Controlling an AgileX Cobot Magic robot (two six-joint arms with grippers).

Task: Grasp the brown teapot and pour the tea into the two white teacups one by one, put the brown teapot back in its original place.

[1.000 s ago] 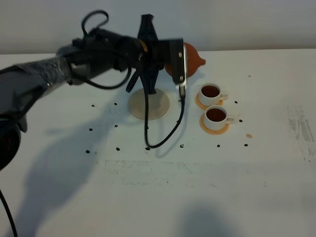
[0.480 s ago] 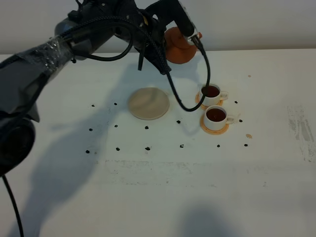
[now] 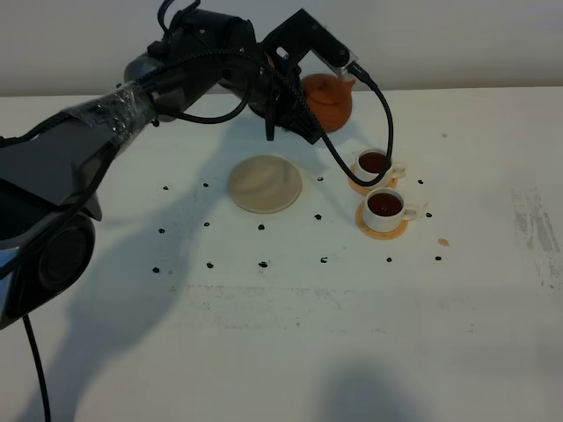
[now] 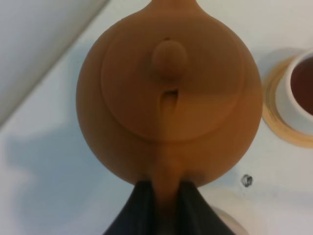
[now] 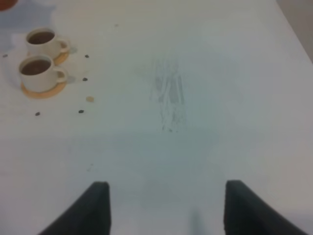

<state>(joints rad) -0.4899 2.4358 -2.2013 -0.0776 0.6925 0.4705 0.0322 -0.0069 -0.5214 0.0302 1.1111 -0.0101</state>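
Observation:
The brown teapot [image 3: 332, 99] [image 4: 168, 93] hangs upright, behind the saucer [image 3: 265, 184] and up-left of the cups. My left gripper [image 3: 308, 95] [image 4: 166, 191] is shut on its loop handle, the dark fingers [image 4: 139, 208] pinching it from both sides. Both white teacups [image 3: 375, 164] [image 3: 384, 207] stand on orange-tan coasters and hold dark tea; they also show in the right wrist view as teacups [image 5: 42, 40] [image 5: 37, 70]. One teacup [image 4: 299, 90] sits just beside the teapot. My right gripper [image 5: 166, 208] is open over bare table, far right of the cups.
Small dark specks [image 3: 262, 263] dot the table around the saucer and cups. A tan crumb [image 3: 442, 242] lies right of the near cup. A black cable [image 3: 380, 97] loops from the left wrist above the far cup. A scuffed patch [image 5: 168, 95] marks the right side.
The left arm has swung up and back from over the saucer. The teapot went from tipped to upright, rose, then came down a little. Cups and saucer stayed put.

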